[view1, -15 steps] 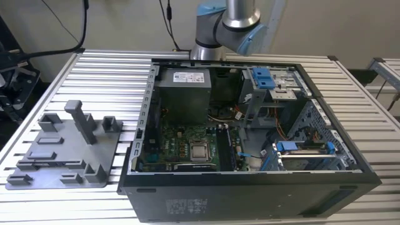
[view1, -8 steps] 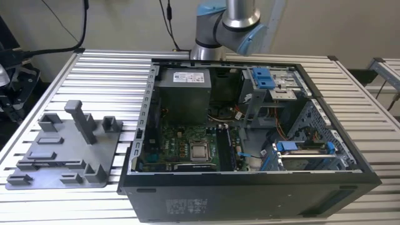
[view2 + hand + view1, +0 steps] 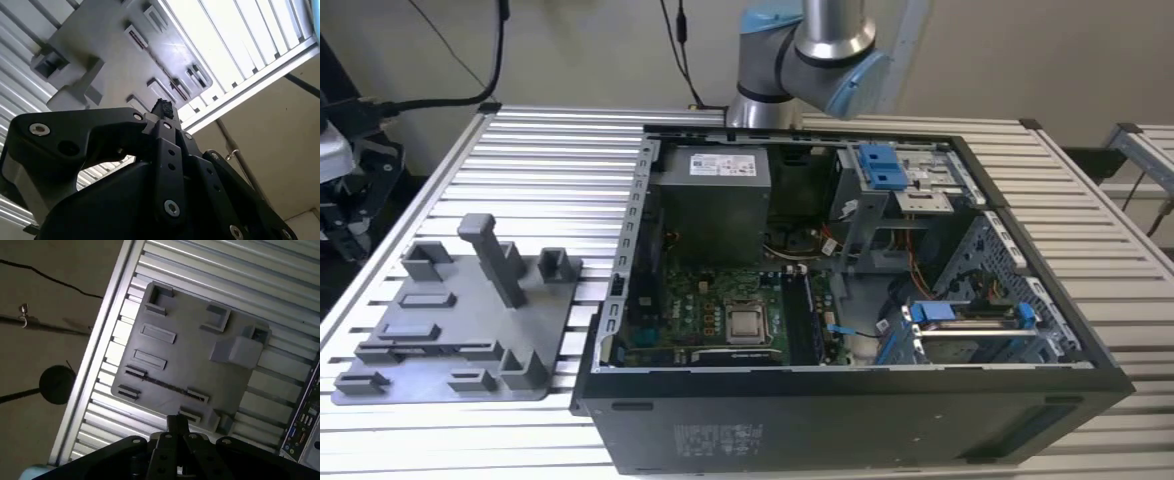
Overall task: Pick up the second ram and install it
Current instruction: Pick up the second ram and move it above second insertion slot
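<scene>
In the exterior view the arm (image 3: 817, 50) is seen at the far edge of the slatted metal table (image 3: 547, 150), behind the open computer case (image 3: 854, 420). A grey tube and a joint with pale blue caps are raised steeply and are cut off by the top of the picture. The grey tray (image 3: 547, 330) is laid flat on the table just beside the case, toward the table's edge on the exterior view's left. Inside the case the motherboard (image 3: 720, 310) is exposed.

In both wrist views the gripper (image 3: 177, 423) is pointed down at the tray from well above it, and nothing is touched. The black linkage is drawn in from both sides, so that the fingertips (image 3: 163, 106) are met in a single dark tip. The jaws are closed and nothing is held between them. The tip is lined up over the tray's long edge, close to the table's corner, with the floor (image 3: 45, 315) seen beyond the table's edge.

The second ram (image 3: 166, 385) is found on the tray, well apart from the gripper. In the first wrist view it is seen edge-on as a thin dark strip, stood between two end holders (image 3: 135, 372) and set parallel to that long edge of the tray. Its chips and sticker cannot be made out. A tall upright block (image 3: 237, 351) is stood near the tray's opposite edge, on the side toward the case.
</scene>
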Available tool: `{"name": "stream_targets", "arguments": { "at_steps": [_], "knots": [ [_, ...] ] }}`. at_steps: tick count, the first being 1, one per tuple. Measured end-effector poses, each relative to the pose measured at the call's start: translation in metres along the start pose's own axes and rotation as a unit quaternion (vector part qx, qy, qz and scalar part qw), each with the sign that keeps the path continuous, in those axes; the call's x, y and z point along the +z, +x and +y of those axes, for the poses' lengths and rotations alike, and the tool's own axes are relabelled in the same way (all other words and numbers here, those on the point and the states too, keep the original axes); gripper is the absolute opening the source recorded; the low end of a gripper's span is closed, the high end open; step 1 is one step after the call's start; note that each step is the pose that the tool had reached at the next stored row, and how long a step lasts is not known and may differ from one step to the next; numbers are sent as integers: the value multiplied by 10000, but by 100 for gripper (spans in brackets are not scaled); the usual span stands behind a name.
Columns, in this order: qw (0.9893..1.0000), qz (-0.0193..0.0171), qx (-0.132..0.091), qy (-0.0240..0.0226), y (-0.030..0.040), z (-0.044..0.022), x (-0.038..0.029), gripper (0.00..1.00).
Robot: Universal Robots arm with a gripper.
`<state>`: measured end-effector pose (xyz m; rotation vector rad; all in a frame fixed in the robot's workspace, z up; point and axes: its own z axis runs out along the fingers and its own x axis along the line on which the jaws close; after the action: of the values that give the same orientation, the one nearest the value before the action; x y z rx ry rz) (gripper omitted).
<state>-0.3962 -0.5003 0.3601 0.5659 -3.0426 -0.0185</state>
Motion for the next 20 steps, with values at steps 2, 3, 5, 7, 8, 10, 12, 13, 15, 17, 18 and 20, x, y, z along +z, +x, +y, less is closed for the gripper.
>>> {"name": "stream_targets", "arguments": {
  "at_steps": [2,3,5,7,8,10,12,13,15,17,18,20],
  "knots": [
    [9998,4,-188,9,0,0,0,11],
    [9996,7,-277,13,0,0,-1,11],
    [9990,10,-457,22,0,0,0,11],
    [9979,14,-642,31,0,0,-1,11],
    [9973,17,-729,36,0,0,-1,11],
    [9959,21,-901,45,0,0,0,11],
    [9943,24,-1068,53,0,0,0,11],
    [9934,26,-1149,57,0,0,0,11],
    [9914,30,-1308,65,0,0,0,11],
    [9892,33,-1466,73,0,0,0,11],
    [9880,35,-1544,77,0,0,0,11],
    [9855,39,-1694,85,0,0,0,11]
  ]
}}
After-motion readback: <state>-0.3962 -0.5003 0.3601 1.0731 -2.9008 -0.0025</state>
